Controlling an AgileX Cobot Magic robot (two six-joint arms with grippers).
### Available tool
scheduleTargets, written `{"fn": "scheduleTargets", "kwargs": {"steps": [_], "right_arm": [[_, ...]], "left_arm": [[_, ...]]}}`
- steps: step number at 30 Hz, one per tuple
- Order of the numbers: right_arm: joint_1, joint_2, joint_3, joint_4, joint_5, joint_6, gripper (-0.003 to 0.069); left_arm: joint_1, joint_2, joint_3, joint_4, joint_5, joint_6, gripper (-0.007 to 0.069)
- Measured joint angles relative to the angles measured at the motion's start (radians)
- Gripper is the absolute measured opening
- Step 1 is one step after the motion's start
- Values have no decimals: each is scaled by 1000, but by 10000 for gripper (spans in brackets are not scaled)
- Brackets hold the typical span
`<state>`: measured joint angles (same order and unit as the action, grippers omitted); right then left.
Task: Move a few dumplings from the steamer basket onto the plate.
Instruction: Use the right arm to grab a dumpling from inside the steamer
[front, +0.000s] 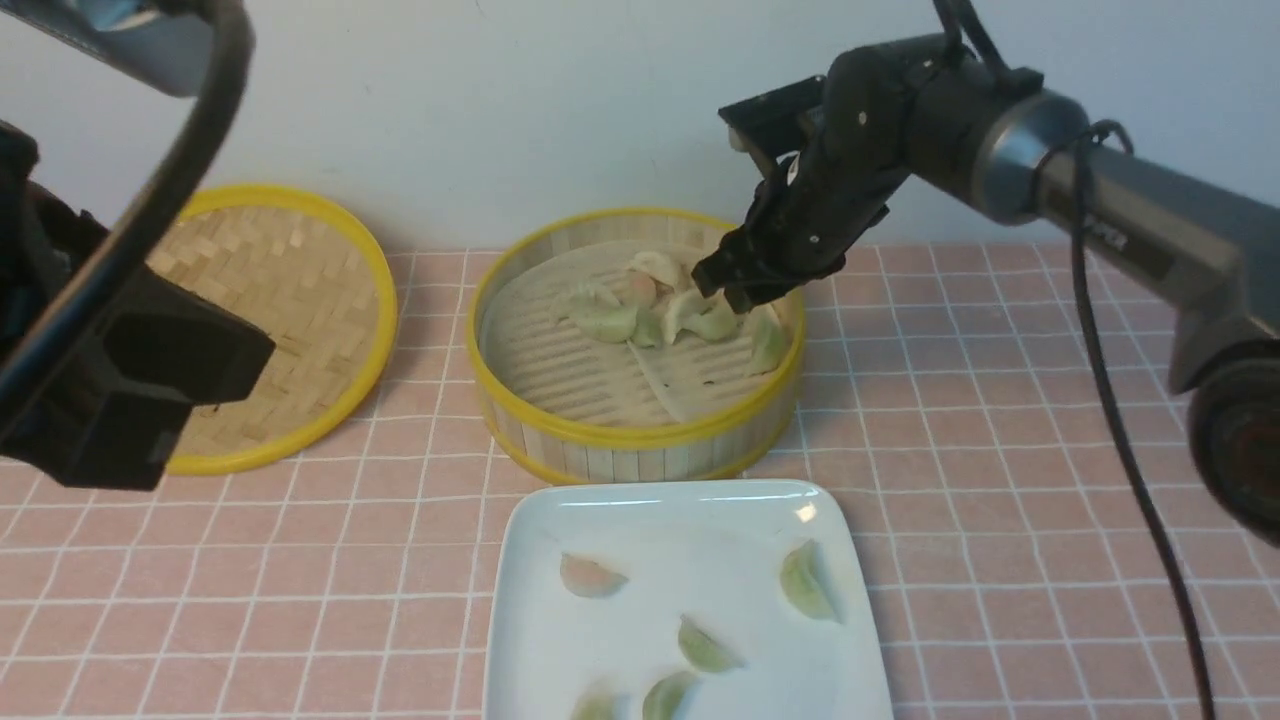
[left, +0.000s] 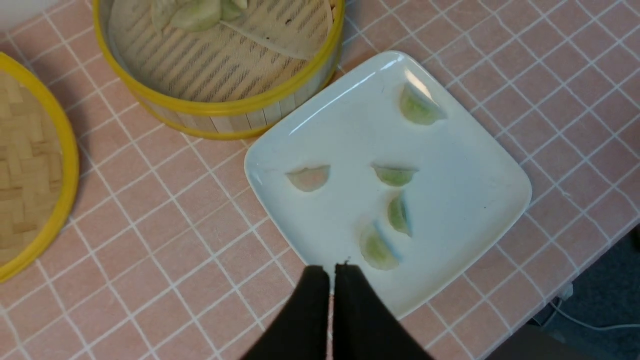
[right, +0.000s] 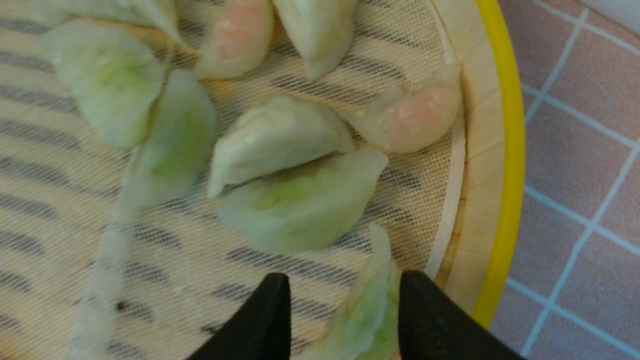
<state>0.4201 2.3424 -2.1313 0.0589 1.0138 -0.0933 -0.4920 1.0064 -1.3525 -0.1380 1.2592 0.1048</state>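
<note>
5 small crescent-shaped soft dumplings (left: 395, 175) lie on the plate: 4 pale green and 1 whitish-pink. All are apart from one another. 1 green piece sits near a far corner, and the pinkish piece is toward the robot's left.

1 glossy white square plate (front: 680, 530) with rounded corners and a raised rim. It is on the pink tiled counter (front: 1000, 450) with white grid lines, nearest the robot and just in front of the steamer basket.

1 round bamboo steamer basket (front: 640, 435) with a slatted wall, yellow rims and a ribbed pale liner (front: 560, 365). It stands mid-counter behind the plate. It holds a cluster of dumplings on the far right part of the floor, mostly pale green, some whitish, 2 pinkish, and several touch or overlap.

1 flat woven bamboo lid (front: 270, 320) with a yellow rim. It leans against the wall to the basket's left, apart from it.

1 black right hand (front: 725, 285), lowered into the basket at its far right side with its fingers parted. 1 pale green dumpling (right: 370, 310) stands on edge below them close to the wall. It touches neither finger, so it is not clamped.

1 black left hand (left: 332, 270) with its fingers pressed together and nothing between them. In the left wrist view its tips show against the plate's near edge, close to a green dumpling.
</note>
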Motion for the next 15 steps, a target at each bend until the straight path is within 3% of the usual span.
{"fn": "scheduleTargets", "kwargs": {"steps": [4,10,12,15], "right_arm": [[0,49,-32,-31,-1,15,347],[8,85,-45,-28,-7,15,356],[8,87,-46,-26,-3,15,345],[8,88,-48,-30,8,15,221]], "left_arm": [[0,-3,0,0,0,0,-6],[0,-4,0,23,0,0,-6],[0,-4,0,27,0,0,-6],[0,-4,0,40,1,0,-6]]}}
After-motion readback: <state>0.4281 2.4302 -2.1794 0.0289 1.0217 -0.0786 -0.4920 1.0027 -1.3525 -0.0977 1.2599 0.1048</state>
